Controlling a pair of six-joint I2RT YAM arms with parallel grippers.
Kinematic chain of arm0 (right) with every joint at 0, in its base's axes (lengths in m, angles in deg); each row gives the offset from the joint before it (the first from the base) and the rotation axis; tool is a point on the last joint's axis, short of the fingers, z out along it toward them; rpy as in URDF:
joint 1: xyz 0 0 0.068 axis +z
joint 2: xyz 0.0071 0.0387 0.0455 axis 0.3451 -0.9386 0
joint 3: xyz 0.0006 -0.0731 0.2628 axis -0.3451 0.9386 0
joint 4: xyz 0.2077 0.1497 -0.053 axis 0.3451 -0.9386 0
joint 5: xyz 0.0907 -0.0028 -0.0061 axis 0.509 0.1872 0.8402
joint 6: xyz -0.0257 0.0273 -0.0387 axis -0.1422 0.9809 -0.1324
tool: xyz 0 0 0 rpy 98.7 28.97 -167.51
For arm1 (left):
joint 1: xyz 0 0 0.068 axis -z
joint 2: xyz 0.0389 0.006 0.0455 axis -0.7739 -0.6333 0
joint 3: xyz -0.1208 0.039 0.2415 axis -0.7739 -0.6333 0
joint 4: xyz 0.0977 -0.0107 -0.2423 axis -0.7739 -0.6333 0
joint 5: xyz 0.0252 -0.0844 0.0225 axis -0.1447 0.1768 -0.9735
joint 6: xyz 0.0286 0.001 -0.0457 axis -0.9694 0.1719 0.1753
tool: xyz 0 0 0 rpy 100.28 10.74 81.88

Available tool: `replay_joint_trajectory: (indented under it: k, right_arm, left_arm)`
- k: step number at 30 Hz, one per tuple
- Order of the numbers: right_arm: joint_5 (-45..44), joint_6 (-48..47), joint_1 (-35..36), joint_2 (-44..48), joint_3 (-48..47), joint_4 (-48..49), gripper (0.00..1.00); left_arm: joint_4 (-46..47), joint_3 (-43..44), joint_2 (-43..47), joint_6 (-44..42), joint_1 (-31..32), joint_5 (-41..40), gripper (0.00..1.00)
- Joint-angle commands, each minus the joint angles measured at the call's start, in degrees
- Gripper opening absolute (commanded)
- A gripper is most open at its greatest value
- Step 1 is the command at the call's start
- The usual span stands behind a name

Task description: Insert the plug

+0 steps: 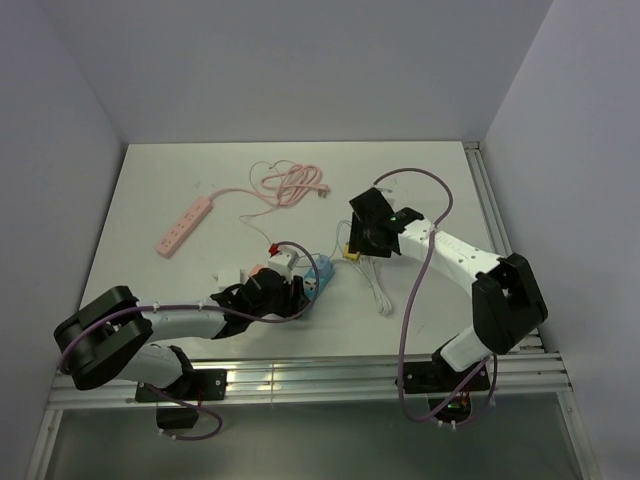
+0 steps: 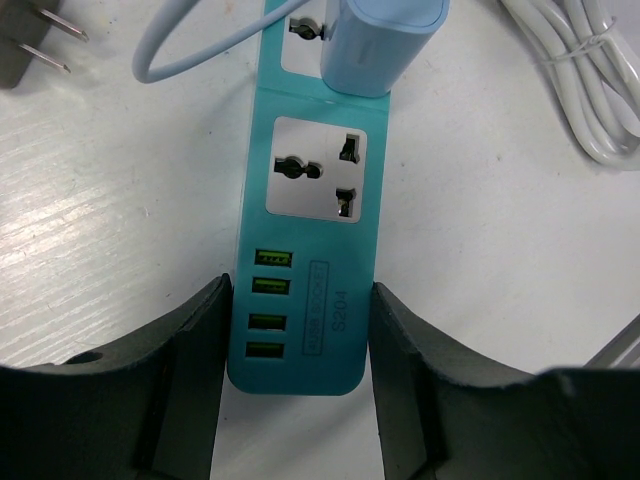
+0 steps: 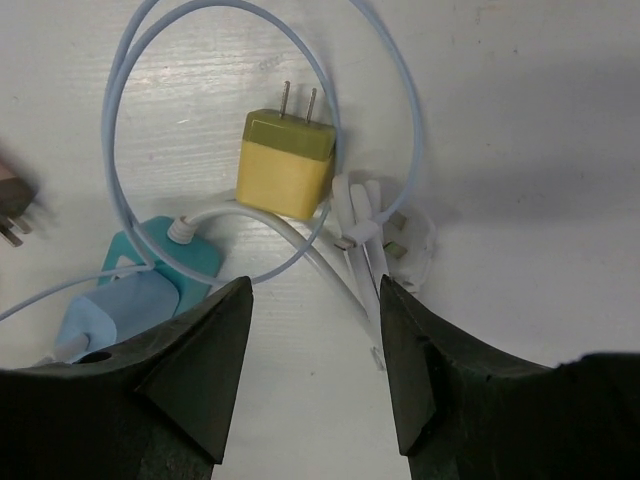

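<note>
A teal power strip [image 2: 310, 230] lies on the white table, and my left gripper [image 2: 297, 330] is shut on its USB end, both fingers pressed to its sides. A light blue plug [image 2: 380, 40] sits in the strip's far socket, while the near socket [image 2: 315, 182] is empty. A yellow two-pin plug [image 3: 285, 165] lies loose on the table, pins pointing away. My right gripper [image 3: 315, 300] hovers just short of it, open, with white cable and bare table between its fingers. From above, the strip [image 1: 318, 278] lies left of the yellow plug [image 1: 352, 252].
A bundled white cable [image 3: 365, 225] with a white plug lies beside the yellow plug. A thin pale blue cord [image 3: 200, 60] loops around it. A dark plug [image 2: 30, 45] lies at far left. A pink power strip [image 1: 185, 226] and its coiled cable [image 1: 292, 185] sit farther back.
</note>
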Motion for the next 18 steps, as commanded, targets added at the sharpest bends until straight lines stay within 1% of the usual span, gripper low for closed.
replay_joint_trajectory:
  k: [1,3,6,13,18]
  right_arm:
    - [1.0,-1.1,-0.4,-2.0,-3.4,2.7,0.61]
    - [1.1,-1.3,-0.4,-3.7,-5.0,3.0,0.61]
    - [-0.5,-1.9,-0.3,-5.1,-7.0,2.8,0.58]
    - [-0.4,-0.4,0.3,-7.8,-9.1,1.9,0.5]
    - [-4.2,0.9,0.3,-10.1,-9.0,2.4,0.46]
  left_arm:
    - [0.7,1.5,-0.7,1.9,0.3,-2.4,0.02]
    - [0.9,1.7,-1.0,1.9,0.5,-2.4,0.01]
    - [1.3,2.0,-1.8,1.9,0.8,-2.3,0.01]
    - [1.3,2.4,-2.4,1.9,1.3,-2.9,0.0]
    - [0.3,2.1,-1.7,1.9,1.4,-3.8,0.0]
